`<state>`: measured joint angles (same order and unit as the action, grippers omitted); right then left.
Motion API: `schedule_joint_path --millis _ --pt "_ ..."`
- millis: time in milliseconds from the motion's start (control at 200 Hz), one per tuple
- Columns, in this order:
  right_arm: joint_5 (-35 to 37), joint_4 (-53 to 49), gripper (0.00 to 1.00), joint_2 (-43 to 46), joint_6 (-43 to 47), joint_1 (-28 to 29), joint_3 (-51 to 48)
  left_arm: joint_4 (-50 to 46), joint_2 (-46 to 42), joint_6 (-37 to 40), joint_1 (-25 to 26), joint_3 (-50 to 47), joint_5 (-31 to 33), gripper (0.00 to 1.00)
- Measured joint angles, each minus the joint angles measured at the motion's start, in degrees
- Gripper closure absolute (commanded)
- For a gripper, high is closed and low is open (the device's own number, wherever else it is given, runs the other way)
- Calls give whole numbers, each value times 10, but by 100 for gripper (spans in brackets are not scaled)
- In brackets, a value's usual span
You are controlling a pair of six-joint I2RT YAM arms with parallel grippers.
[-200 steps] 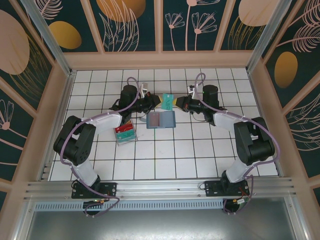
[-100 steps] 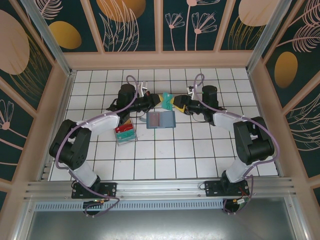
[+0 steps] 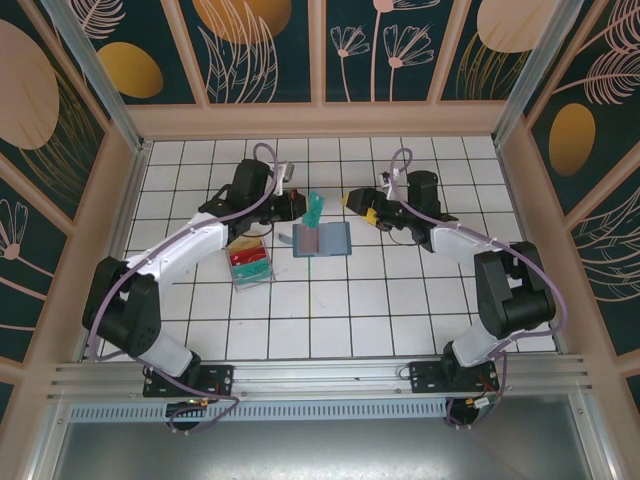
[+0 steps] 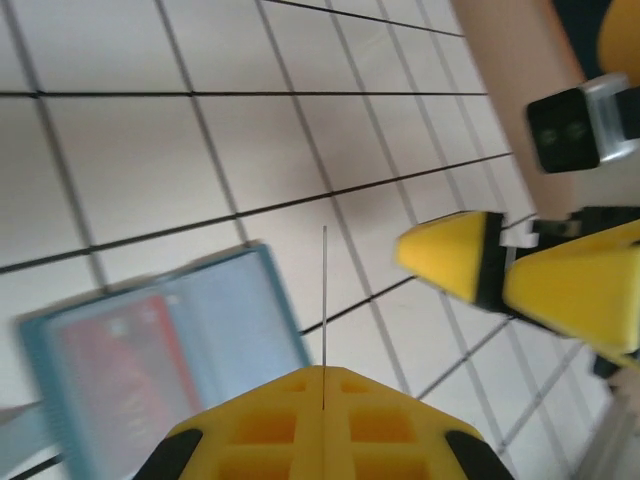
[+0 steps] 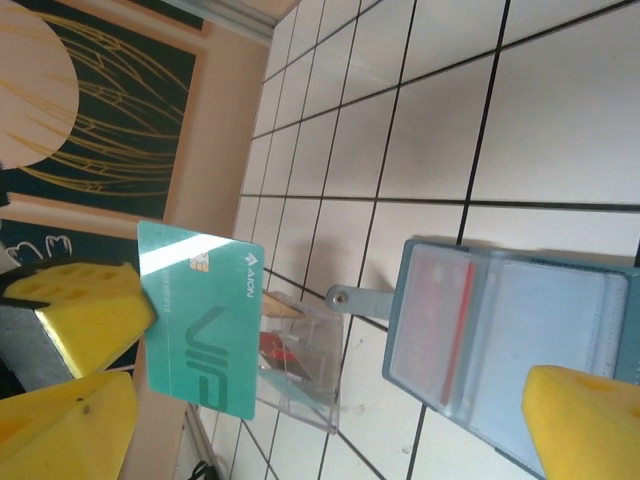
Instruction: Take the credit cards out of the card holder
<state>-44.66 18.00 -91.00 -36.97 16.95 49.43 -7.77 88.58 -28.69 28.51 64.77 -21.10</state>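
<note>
The card holder lies open on the tiles between the arms, a red credit card in its left pocket. My left gripper is shut on a teal credit card and holds it upright above the holder's far left corner. In the left wrist view the card shows edge-on between the closed yellow fingers. The right wrist view shows the teal card face-on, and the holder with the red card. My right gripper stands open, just right of the card and apart from it.
A clear plastic tray with red and green contents sits left of the holder, near the left arm. It appears behind the teal card in the right wrist view. Wooden walls enclose the tiled table on three sides.
The right gripper opened and let go of the teal card. The left gripper kept the card and moved it slightly left, away from the right fingers.
</note>
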Motion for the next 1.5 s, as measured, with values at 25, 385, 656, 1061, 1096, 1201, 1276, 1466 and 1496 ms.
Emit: schedule_joint_path --millis 25,385,656,1061,1096,1201,1276,1466,1496 --pt "4 -4 1 4 7 0 0 -10 -9 18 0 0 14 100" --pt "75 -18 1 47 80 42 -2 -47 -204 318 0 -121 178 100" --pt "110 -4 1 63 106 58 -16 -98 -249 495 0 -184 230 100" --pt "130 -5 1 63 112 59 -16 -186 -275 666 0 -219 209 100" --pt "132 -5 1 63 112 60 -16 -188 -278 673 0 -223 205 100" --pt "132 -5 1 63 111 60 -16 -196 -282 686 0 -234 198 100" --pt "132 -6 1 62 112 60 -16 -202 -284 692 0 -241 193 100" --pt "132 -10 1 62 111 60 -16 -203 -286 693 0 -250 184 100" --pt "132 -11 1 62 111 60 -16 -203 -286 694 0 -253 184 100"
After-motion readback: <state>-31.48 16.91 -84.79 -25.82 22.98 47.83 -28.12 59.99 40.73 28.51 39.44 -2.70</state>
